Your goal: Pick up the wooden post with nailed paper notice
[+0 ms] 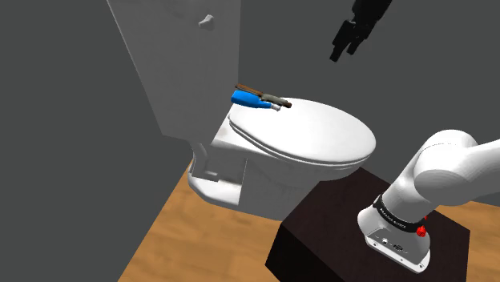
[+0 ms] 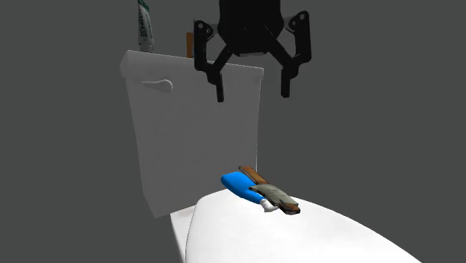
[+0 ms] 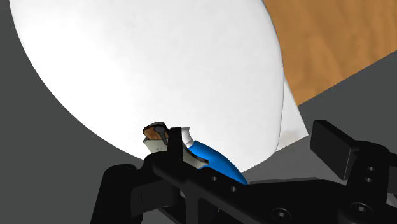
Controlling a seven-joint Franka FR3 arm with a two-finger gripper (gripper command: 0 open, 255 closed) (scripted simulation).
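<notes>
gripper (image 2: 253, 93) high up in front of the toilet tank (image 2: 175, 134), well above the lid. jaws spread wide, nothing between them. wooden post (image 2: 254, 176) lies flat on the closed white toilet lid (image 2: 246, 235), at its rear near the tank, with a greyish paper notice (image 2: 278, 196) on it. blue tube (image 2: 239, 183) lies alongside, touching the post. wood floor (image 1: 184, 240) below.
</notes>
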